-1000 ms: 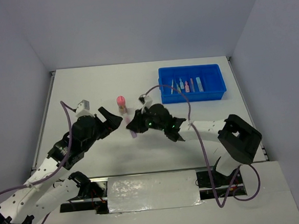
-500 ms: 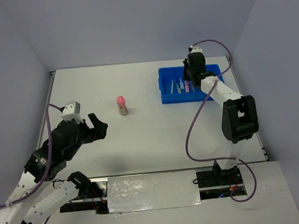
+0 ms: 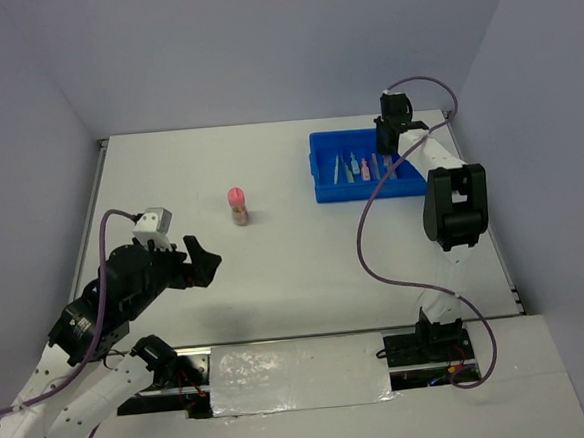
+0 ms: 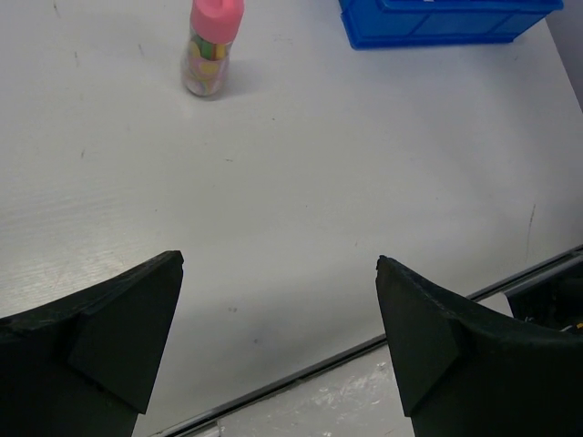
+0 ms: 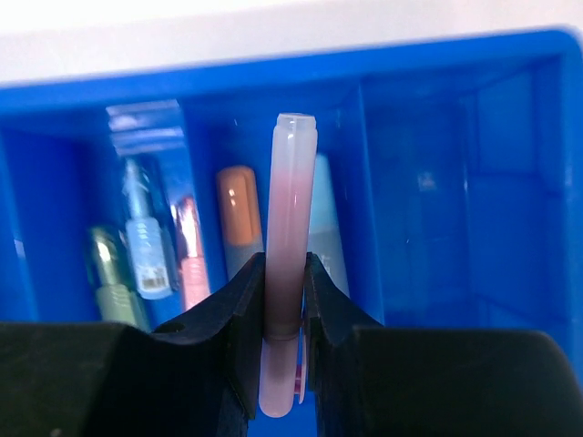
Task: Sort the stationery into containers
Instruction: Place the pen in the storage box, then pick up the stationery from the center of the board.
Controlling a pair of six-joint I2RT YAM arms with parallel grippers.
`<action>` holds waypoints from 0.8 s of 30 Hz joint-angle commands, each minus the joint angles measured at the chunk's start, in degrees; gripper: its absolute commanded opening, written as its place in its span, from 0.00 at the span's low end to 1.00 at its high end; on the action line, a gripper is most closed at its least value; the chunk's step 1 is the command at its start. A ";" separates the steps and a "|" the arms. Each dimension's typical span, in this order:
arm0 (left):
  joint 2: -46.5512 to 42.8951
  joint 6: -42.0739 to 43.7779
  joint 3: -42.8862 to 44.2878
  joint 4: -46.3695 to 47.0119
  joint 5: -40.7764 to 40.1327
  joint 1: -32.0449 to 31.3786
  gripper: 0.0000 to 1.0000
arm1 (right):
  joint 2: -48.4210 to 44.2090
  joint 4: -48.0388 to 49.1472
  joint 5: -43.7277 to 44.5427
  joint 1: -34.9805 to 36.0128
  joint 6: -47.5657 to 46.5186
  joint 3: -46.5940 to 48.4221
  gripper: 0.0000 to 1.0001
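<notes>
Swung from mid-table to the tabletop's far right corner, the right gripper pinches a pink highlighter, seemingly aligned with the blue tray's compartments below; the left gripper gapes, far off.

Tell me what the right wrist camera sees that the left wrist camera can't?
Only the right wrist view shows the right pincer shut on a pink highlighter, with other highlighters lying in the compartments beneath it. Only the left wrist view shows the left pincer, wide open and empty, and the pink-capped tube standing on the table. Both show the blue tray, though the left wrist view catches just its near wall.
</notes>
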 commanded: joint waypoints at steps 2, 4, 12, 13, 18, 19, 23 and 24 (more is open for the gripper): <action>0.43 2.45 -0.39 3.82 3.72 -0.14 0.99 | 0.41 -2.97 0.32 -0.25 -1.47 3.58 0.23; 0.43 2.72 -0.39 4.17 4.78 -0.14 0.99 | -0.99 -2.80 -0.65 -0.17 -1.03 3.15 0.56; 0.26 2.81 -0.30 4.17 4.69 0.48 0.99 | -8.11 -2.19 -0.57 1.06 2.66 0.60 0.81; 0.17 2.81 -0.39 4.17 4.52 0.83 0.99 | -9.07 -2.01 -1.43 1.50 3.18 -0.88 0.81; -0.44 2.81 -0.48 4.44 4.78 4.51 0.99 | -17.51 10.06 -13.46 14.19 3.63 -12.21 0.86; -0.71 2.98 -0.74 4.79 5.48 6.09 0.99 | -19.44 13.25 -16.35 16.86 2.76 -17.20 0.87; -0.71 2.72 -0.65 4.35 4.70 7.42 0.99 | -19.20 26.62 -19.10 28.55 1.96 -24.71 0.98; -0.71 2.63 -0.74 4.44 4.78 7.42 0.99 | -18.23 30.73 -19.72 31.53 2.22 -25.50 1.00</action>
